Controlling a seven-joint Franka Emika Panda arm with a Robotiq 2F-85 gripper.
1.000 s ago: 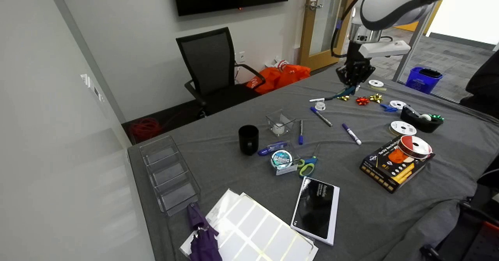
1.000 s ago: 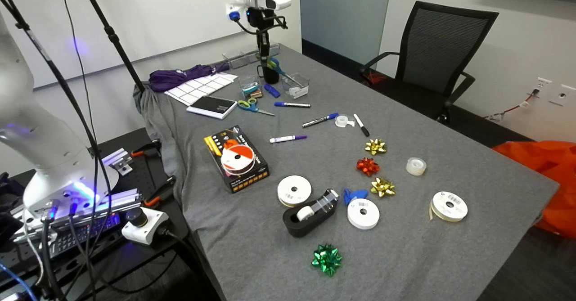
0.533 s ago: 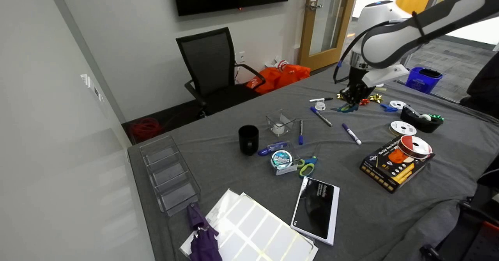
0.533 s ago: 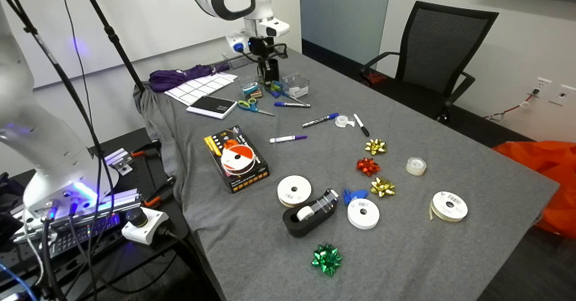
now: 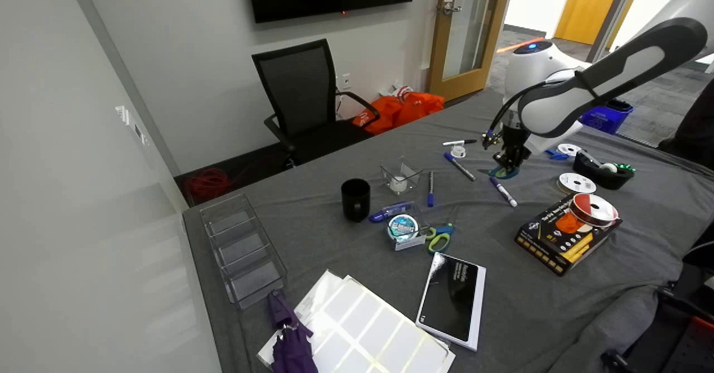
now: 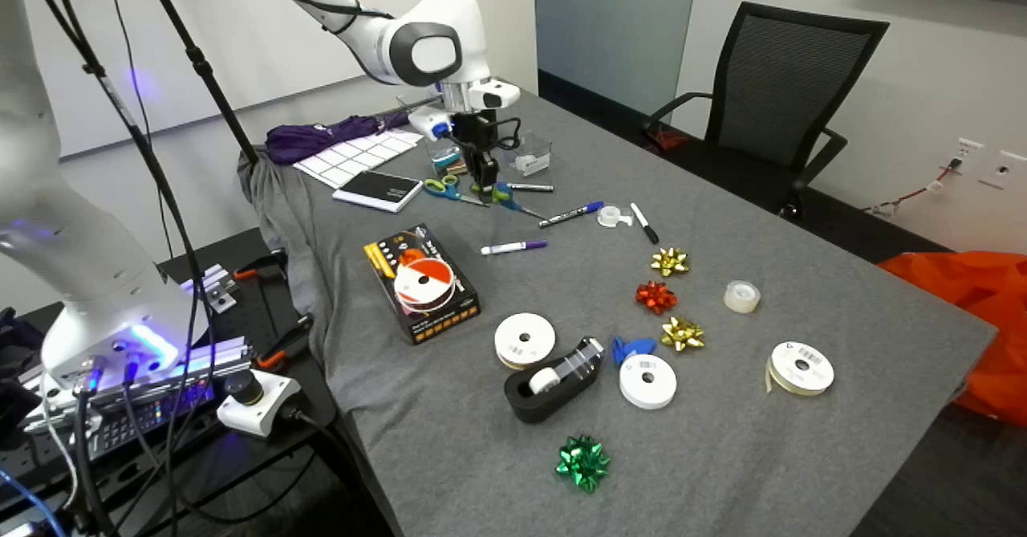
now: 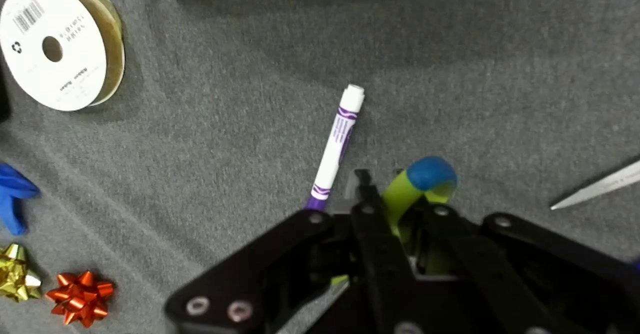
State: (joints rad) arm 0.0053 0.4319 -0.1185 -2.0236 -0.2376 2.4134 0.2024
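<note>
My gripper (image 7: 382,176) is shut on a pair of scissors with blue and green handles (image 7: 431,173); one handle loop sticks out beyond the fingertips in the wrist view. In both exterior views these held scissors (image 5: 505,173) hang low over the grey cloth; whether they touch it I cannot tell. Their blades (image 6: 525,209) point toward a blue-capped marker (image 6: 571,214). Close beside the gripper lies a white marker with a purple cap (image 7: 332,154). Another pair of blue and green scissors (image 5: 440,239) lies on the table, its blade tip showing at the wrist view's right.
A black box (image 5: 549,242) bears a red ribbon spool (image 5: 594,209). Around stand a black tape dispenser (image 6: 554,380), white ribbon spools (image 6: 525,339), a red bow (image 6: 656,297), a black mug (image 5: 355,200), a clear container (image 5: 401,178) and a notebook (image 5: 453,300).
The arm has come down, carrying the held scissors lower and across to beside the purple-capped marker. The grip has stayed shut, and the things on the table have not moved.
</note>
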